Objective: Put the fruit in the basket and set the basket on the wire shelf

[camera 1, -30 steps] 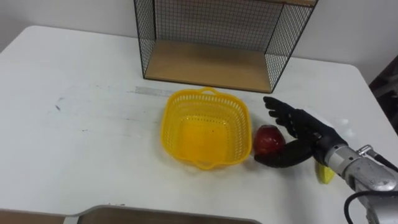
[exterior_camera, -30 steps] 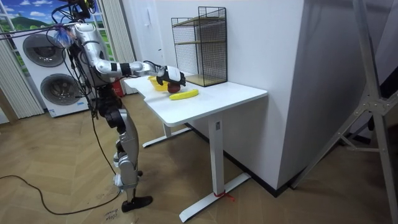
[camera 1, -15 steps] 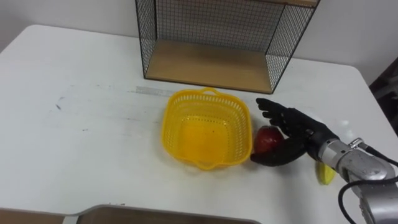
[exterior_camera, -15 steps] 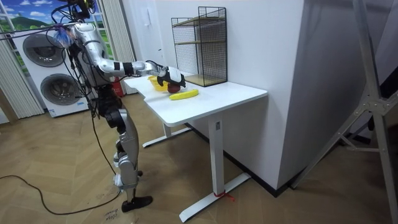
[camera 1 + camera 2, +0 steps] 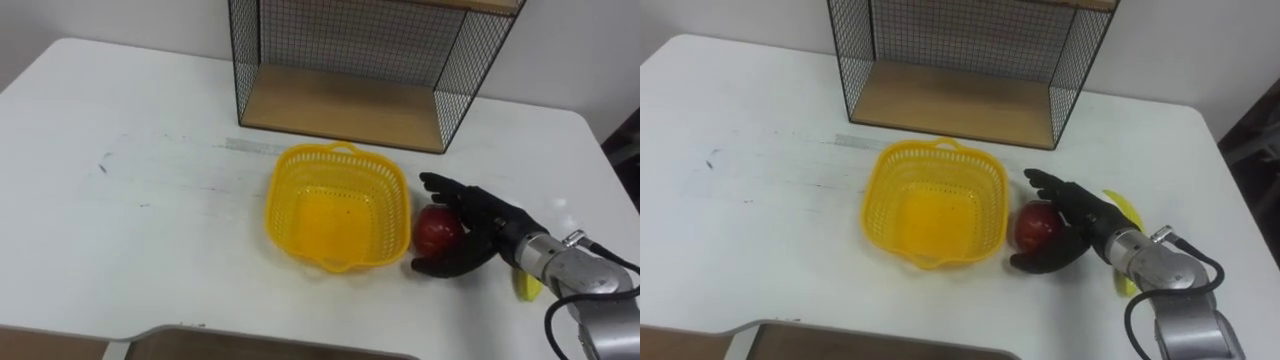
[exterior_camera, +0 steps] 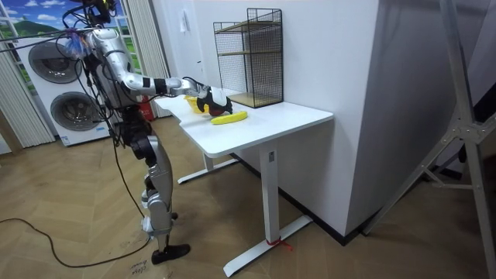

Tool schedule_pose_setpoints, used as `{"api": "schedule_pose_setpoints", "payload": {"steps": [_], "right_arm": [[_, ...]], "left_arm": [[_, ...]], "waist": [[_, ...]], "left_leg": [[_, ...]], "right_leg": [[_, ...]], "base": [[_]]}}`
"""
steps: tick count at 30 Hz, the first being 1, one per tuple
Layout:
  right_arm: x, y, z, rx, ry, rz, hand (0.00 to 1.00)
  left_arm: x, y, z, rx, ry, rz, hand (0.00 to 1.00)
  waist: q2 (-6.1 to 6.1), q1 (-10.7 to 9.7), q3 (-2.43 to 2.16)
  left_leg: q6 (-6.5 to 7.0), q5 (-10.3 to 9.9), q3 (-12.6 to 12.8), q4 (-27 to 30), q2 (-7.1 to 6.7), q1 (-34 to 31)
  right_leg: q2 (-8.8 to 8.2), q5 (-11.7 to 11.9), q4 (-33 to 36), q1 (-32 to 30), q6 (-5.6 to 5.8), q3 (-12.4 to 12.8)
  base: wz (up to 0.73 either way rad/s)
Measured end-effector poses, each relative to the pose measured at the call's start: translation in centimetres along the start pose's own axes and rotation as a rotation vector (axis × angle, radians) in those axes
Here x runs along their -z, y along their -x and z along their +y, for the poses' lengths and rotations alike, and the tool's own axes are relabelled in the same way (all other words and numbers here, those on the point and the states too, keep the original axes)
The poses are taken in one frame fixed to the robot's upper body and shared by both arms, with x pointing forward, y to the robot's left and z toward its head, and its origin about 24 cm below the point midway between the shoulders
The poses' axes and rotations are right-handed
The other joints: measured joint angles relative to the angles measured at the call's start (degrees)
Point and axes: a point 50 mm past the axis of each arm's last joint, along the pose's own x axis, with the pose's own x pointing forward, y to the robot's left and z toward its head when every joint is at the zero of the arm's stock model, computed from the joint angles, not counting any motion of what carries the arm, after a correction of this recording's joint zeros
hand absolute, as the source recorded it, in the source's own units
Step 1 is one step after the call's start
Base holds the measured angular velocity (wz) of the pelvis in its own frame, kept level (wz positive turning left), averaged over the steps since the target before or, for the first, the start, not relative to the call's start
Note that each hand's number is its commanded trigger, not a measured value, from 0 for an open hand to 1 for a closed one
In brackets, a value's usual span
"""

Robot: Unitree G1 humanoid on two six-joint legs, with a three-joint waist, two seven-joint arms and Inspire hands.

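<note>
Tabletop (image 5: 150,200), white and wide, carries everything you need; in the room view the robot stands at its end with one arm stretched out over it. At the far edge sits the wire shelf (image 5: 340,100), its wooden bottom board open toward you; just in front of it lies the yellow basket (image 5: 275,205), with no fruit in it yet. Your right hand (image 5: 488,232) comes in from the right and lies on the tabletop just beside the basket's right wall; the fingers (image 5: 452,190) reach out, still open, past the far side of the red apple (image 5: 436,228) and the thumb (image 5: 440,266) lies at its near side, so you are around the apple but not yet grasping it, and it looks to rest on the surface and not in the air.

The relation that matters: the apple sits between your palm and the basket, touching or all but touching the wall; the basket lies directly to the left of the fingers, so I judge the coming move to be a lift over the rim and a short carry leftward. The banana (image 5: 1127,215) lies behind your wrist on the right, its long axis running roughly from far to near; the right hand is the nearer one for it too.
</note>
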Motion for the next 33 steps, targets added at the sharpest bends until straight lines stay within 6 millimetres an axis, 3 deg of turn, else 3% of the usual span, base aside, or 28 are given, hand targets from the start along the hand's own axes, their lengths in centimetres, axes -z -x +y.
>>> {"api": "schedule_pose_setpoints", "payload": {"steps": [4, 5, 6, 18, 33], "right_arm": [[0.17, -0.05, 0.07, 0.005, -0.003, 0.006, 0.00], [0.18, -0.06, 0.08, 0.006, -0.004, 0.007, 0.68], [0.23, -0.07, 0.10, 0.007, -0.004, 0.009, 1.00], [0.88, -0.60, -0.65, 0.073, -0.012, 0.051, 1.00], [0.69, -0.58, -0.66, 0.079, -0.027, 0.036, 1.00]], "left_arm": [[0.16, 0.00, -0.11, 0.003, 0.002, 0.011, 0.00], [0.21, 0.01, -0.12, 0.003, 0.002, 0.013, 0.00], [0.28, 0.01, -0.14, 0.004, 0.002, 0.015, 0.00], [0.74, 0.02, -0.25, 0.004, 0.004, 0.045, 0.00], [0.45, -0.01, -0.11, 0.001, 0.008, 0.036, 0.00]], "waist": [[0.16, -0.02, -0.09], [0.17, -0.02, -0.09], [0.08, -0.04, -0.14], [-0.68, -0.01, -0.64], [-0.68, -0.56, -0.64]], "left_leg": [[-0.01, 0.00, -0.13, 0.00, 0.00, 0.00], [-0.01, -0.01, -0.17, -0.01, 0.00, 0.00], [-0.02, -0.01, -0.25, -0.05, 0.00, 0.00], [-0.18, -0.13, -0.85, 0.50, 0.00, -0.06], [-0.20, -0.15, -0.86, 0.66, 0.00, -0.06]], "right_leg": [[0.00, 0.01, 0.03, 0.15, -0.02, -0.16], [0.00, 0.01, 0.03, 0.20, -0.02, -0.21], [0.00, 0.01, 0.04, 0.24, -0.02, -0.26], [0.04, 0.01, -0.07, 0.74, -0.03, -0.80], [0.05, 0.01, -0.16, 0.82, -0.03, -0.70]], "base": [[0.01], [0.04], [0.04], [0.02], [0.00]]}}
